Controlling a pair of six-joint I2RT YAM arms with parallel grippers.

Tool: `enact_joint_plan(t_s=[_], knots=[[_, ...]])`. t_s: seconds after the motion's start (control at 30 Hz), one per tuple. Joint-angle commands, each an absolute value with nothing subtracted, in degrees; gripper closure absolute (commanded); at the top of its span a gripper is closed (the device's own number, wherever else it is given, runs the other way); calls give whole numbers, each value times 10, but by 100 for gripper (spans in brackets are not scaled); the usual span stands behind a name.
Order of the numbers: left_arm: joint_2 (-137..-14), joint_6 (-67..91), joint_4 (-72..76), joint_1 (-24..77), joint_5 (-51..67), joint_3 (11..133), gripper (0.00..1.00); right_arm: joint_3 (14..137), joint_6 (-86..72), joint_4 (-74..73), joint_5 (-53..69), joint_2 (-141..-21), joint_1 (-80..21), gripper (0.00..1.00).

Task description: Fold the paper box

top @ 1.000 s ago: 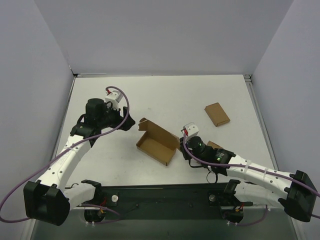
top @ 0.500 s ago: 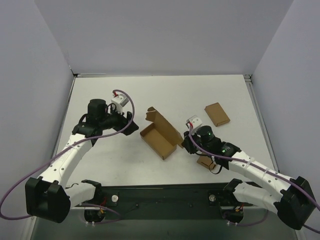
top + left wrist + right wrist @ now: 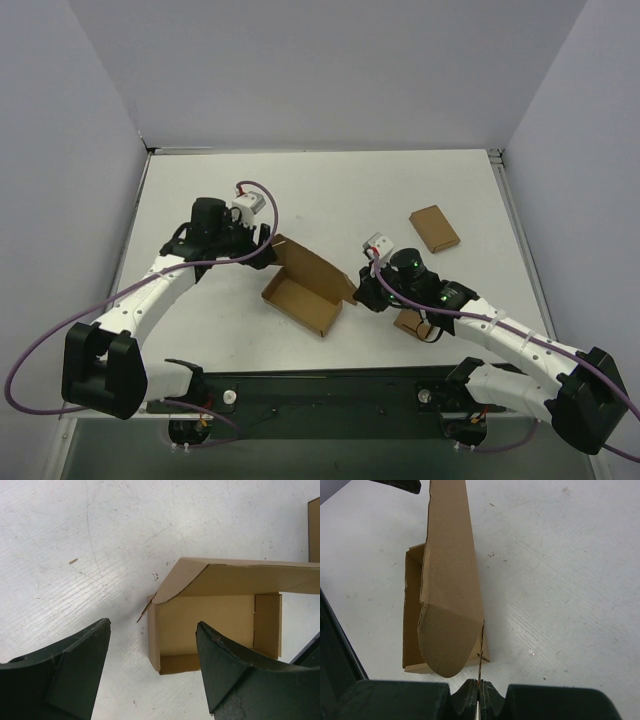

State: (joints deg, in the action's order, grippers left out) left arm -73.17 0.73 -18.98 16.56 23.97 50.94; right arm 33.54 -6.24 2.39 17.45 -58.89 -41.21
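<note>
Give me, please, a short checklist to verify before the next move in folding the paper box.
1. Right fingers shut on a thin flap edge of the paper box: ok.
2. Left fingers open, box corner showing between them: ok.
3. Left fingers touching the box: cannot tell.
4. Lid folded down shut: not ok, it stands raised.
5. Far small box apart from the paper box: ok.
6. Near small box free of the right arm: cannot tell, partly hidden under it.

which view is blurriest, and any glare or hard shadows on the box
Top external: soft even light, no glare, paper box sharp. Left wrist: left gripper dark, slightly soft; raised flap shades the box's inside. Right wrist: blurriest near the right gripper at the bottom edge.
</note>
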Motion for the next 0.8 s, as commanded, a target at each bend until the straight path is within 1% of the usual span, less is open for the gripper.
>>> enact_joint_plan(t_s=[0.0, 0.07, 0.1, 0.17, 0.2, 0.3, 0.63, 0.73, 0.77], knots=[[-726, -3, -149, 172, 242, 524, 22, 362, -53, 35, 214, -591, -409, 100], [-736, -3, -150, 172, 253, 526, 24, 360, -53, 35, 214, -592, -409, 100], [-738, -4, -151, 174, 253, 526, 27, 361, -53, 36, 214, -592, -408, 100], [-738, -4, -152, 178, 249, 526, 29, 361, -54, 35, 213, -590, -408, 100], [-738, -3, -151, 180, 249, 524, 32, 361, -54, 35, 211, -589, -407, 100], [-740, -3, -149, 188, 243, 523, 35, 360, -55, 35, 213, -587, -406, 100], [-754, 12, -149, 203, 222, 524, 36, 361, -56, 35, 216, -588, -404, 100], [-752, 15, -144, 219, 207, 519, 45, 362, -60, 35, 208, -589, -405, 100], [-752, 15, -144, 235, 192, 516, 49, 363, -61, 34, 197, -590, -405, 100]])
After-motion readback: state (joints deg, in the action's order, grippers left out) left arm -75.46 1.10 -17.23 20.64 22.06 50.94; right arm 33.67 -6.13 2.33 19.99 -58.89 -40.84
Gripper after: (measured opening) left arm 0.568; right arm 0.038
